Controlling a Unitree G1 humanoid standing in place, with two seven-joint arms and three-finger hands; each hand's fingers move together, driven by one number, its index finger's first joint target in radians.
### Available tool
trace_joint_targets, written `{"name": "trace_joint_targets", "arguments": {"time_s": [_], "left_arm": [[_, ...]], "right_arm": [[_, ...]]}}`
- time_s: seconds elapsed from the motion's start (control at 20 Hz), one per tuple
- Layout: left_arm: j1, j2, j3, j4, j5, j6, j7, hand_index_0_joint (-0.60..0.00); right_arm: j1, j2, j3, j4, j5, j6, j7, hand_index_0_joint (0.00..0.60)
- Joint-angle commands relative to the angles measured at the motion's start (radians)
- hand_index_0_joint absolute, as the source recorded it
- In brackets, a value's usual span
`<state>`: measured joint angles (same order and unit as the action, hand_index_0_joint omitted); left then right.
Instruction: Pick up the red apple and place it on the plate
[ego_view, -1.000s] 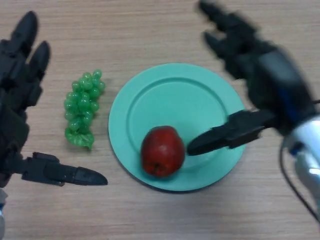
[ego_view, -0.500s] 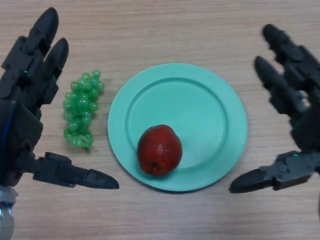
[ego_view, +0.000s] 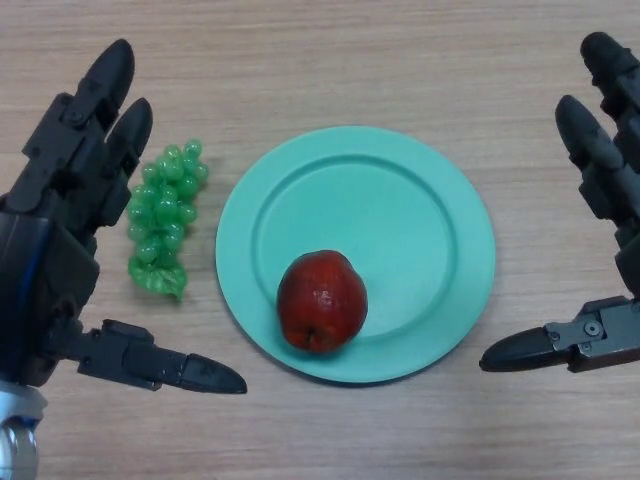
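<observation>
While the apple (ego_view: 321, 301) lies on the near-left part of the plate (ego_view: 420, 210), its long axis runs roughly toward and away from me, with the dimpled end facing my side. My left hand (ego_view: 55, 240) is spread open at the left, just beside the grapes (ego_view: 163, 214). My right hand (ego_view: 605, 250) is open too, off the plate's right rim, holding nothing.

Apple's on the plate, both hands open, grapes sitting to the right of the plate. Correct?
Not quite. The head view shows the grapes to the left of the plate, not right. The apple is on the plate, and the left hand and right hand are open.
</observation>
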<state>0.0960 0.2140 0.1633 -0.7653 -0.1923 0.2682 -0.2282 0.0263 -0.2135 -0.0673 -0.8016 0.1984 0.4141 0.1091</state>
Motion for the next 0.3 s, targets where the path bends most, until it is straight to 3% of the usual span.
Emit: {"name": "trace_joint_targets", "arguments": {"time_s": [0.05,0.3], "left_arm": [[-0.009,0.015,0.045,-0.048,0.027,-0.122,0.02,0.0],[0.005,0.011,0.047,-0.05,0.032,-0.138,0.019,0.0]], "right_arm": [[-0.022,-0.015,-0.019,-0.063,0.009,-0.159,-0.026,0.0],[-0.011,-0.013,-0.02,-0.055,-0.008,-0.181,-0.022,0.0]]}}
